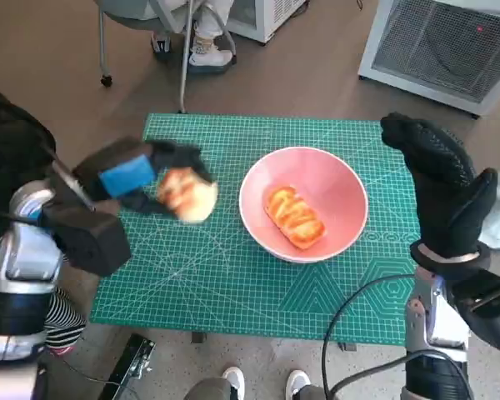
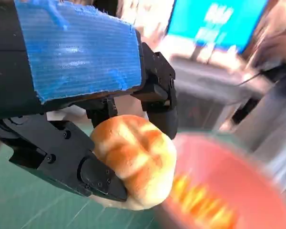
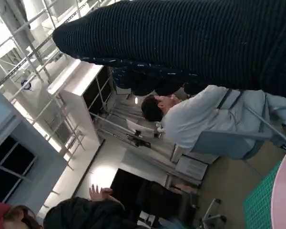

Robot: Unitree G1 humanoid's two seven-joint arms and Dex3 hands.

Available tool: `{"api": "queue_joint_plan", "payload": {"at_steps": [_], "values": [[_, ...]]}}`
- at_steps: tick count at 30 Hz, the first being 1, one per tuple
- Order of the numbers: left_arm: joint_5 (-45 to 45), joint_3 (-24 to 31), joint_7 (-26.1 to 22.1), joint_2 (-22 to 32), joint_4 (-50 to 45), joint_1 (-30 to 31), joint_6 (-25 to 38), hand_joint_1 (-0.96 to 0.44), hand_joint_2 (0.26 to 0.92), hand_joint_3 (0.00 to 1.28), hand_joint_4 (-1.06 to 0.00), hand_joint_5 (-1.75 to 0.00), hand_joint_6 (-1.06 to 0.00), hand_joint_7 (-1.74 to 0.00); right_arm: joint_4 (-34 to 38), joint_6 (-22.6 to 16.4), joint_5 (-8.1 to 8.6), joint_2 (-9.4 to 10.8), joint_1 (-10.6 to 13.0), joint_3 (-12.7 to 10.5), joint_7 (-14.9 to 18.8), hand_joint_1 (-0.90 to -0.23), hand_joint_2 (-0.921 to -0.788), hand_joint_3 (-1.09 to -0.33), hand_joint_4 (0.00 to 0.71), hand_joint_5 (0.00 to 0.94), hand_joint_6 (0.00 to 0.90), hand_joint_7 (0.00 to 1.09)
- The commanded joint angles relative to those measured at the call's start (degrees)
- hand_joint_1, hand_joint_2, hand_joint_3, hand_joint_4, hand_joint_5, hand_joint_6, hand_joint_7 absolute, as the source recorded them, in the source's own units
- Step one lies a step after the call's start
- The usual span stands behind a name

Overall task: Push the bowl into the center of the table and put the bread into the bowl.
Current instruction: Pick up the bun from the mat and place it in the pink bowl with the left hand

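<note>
Head view: left hand [image 1: 142, 177] holds a round bread roll [image 1: 187, 195] above the green cutting mat [image 1: 233, 283], just left of the pink bowl [image 1: 342, 179]. Bowl sits near the mat's middle with a glazed bread piece [image 1: 294, 217] inside. Left wrist view: black fingers [image 2: 93, 174] clamp the roll. Right hand [image 1: 442, 179] raised beside the bowl's right, holding nothing, fingers extended together.

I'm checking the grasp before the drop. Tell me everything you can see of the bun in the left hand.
The bun is round, golden-brown on top with shallow creases, paler underneath, and looks soft. The left hand holds it off the mat, fingers pressed against opposite sides. It hangs just beside the pink bowl, on that hand's side, not yet over it. Nothing else touches it.
</note>
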Motion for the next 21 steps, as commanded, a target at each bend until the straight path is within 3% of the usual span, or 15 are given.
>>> {"api": "queue_joint_plan", "payload": {"at_steps": [1,8,15,21], "values": [[0.58,-1.36,2.86,-4.15,-1.41,-2.78,0.41,0.00,0.921,0.11,-0.66,-1.19,-0.55,-1.25,1.09,0.29,0.06,-0.31,0.74,-0.26,0.36,-0.697,-0.921,-0.759,0.191,0.000,0.085,0.45],[1.08,-1.56,3.52,-5.07,-1.37,-3.12,0.39,0.00,0.920,0.11,-0.65,-1.18,-0.55,-1.26,1.13,0.24,0.08,-0.31,0.75,-0.26,0.36,-0.699,-0.921,-0.759,0.191,0.000,0.084,0.45],[4.65,-8.61,2.70,-12.01,7.61,-11.15,0.42,0.00,0.920,0.09,-0.68,-1.12,-0.58,-1.27,-0.51,0.53,-0.41,-0.01,1.73,-0.06,-0.43,-0.700,-0.921,-0.761,0.191,0.000,0.084,0.45],[6.19,-11.67,1.32,-13.79,15.01,-14.75,-0.60,0.00,0.921,0.16,-0.57,-1.24,-0.52,-1.33,-1.65,0.95,-0.39,-0.01,2.36,-0.19,-0.83,-0.712,-0.921,-0.761,0.190,0.000,0.082,0.45]]}}
